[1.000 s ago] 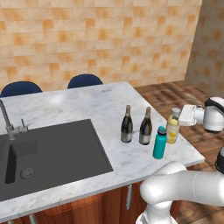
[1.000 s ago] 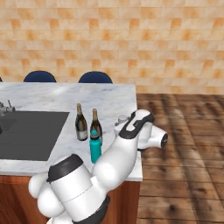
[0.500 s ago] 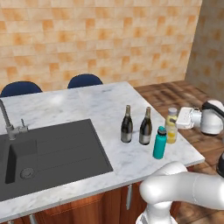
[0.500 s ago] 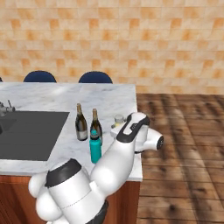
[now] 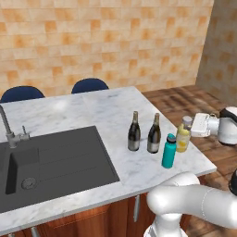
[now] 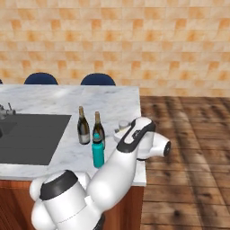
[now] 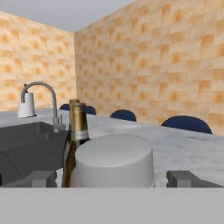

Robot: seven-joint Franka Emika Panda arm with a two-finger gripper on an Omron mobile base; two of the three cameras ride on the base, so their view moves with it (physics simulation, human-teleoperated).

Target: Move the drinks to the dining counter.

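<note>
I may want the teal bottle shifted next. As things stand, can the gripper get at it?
Probably yes. The open gripper flanks the yellow bottle, and the teal bottle stands just beside that, near the counter corner, its outer side unobstructed.

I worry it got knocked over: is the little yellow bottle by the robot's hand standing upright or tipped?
Upright. The yellow bottle stands on the dining counter with its white cap on top.
</note>
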